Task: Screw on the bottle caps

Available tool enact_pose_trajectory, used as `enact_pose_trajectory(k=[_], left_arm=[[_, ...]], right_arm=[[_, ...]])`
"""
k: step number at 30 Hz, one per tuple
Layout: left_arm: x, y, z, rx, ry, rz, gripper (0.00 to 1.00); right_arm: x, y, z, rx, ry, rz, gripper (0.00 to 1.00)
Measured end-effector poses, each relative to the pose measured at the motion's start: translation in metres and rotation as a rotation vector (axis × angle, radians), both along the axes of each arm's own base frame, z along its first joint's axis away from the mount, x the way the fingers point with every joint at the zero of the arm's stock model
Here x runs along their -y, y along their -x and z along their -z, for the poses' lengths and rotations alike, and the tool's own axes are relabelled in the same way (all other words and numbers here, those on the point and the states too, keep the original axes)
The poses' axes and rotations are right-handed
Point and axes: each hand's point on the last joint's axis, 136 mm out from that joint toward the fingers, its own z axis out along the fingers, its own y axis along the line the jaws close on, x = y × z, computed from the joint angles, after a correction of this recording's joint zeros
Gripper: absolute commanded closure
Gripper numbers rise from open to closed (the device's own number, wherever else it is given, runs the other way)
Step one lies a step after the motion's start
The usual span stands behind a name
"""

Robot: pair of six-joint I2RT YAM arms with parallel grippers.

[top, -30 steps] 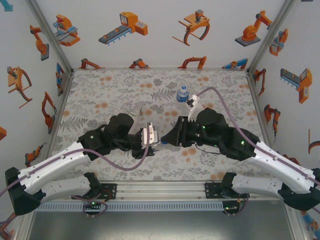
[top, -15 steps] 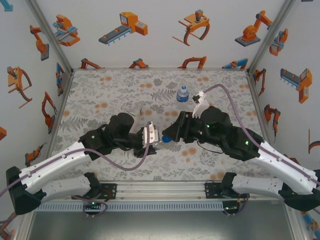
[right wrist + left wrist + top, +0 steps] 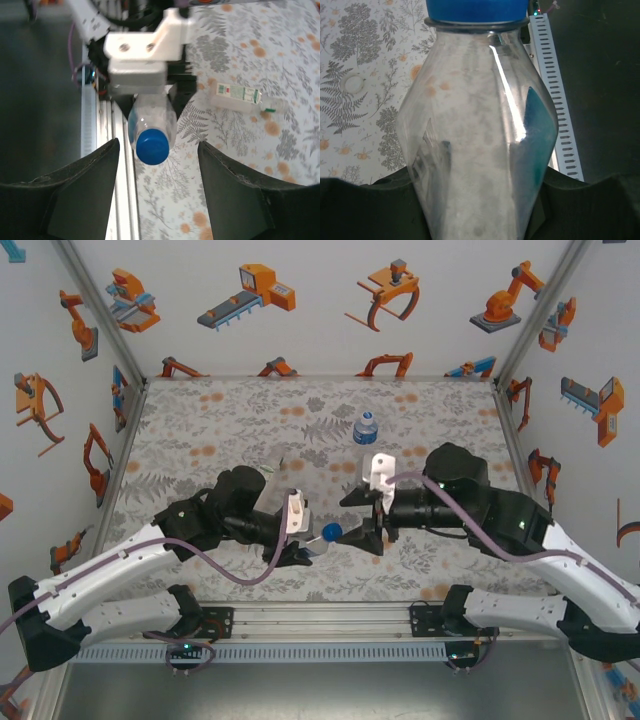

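Left end effector (image 3: 303, 546) clamps bottle (image 3: 480, 125); right end effector (image 3: 358, 521) gapes just beyond its cap (image 3: 151, 146).

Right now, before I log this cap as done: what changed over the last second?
The right pincer opened, let go of the cap and backed off upwards. The capped end of the bottle shifted slightly towards the near edge. Unchanged: the left pincer shut on the bottle, the cap on its neck, the far bottle standing.
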Motion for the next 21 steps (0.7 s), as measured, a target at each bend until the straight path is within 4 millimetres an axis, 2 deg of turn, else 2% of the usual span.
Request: enact_pose_trajectory(k=[3, 6, 14, 21], left_arm=[[-0.001, 0.003, 0.000, -0.010, -0.001, 0.011, 1.00], [-0.001, 0.004, 0.000, -0.016, -0.002, 0.017, 1.00], [-0.003, 0.005, 0.003, -0.025, -0.015, 0.017, 1.00], [-0.004, 0.006, 0.001, -0.023, -0.012, 0.017, 1.00]], right_arm=[[-0.004, 0.011, 0.006, 0.076, 0.021, -0.105, 0.41], [-0.008, 0.015, 0.014, 0.119, 0.042, -0.169, 0.46], [-0.015, 0.016, 0.031, 0.154, 0.091, -0.226, 0.61], [-0.015, 0.017, 0.034, 0.157, 0.093, -0.236, 0.56]])
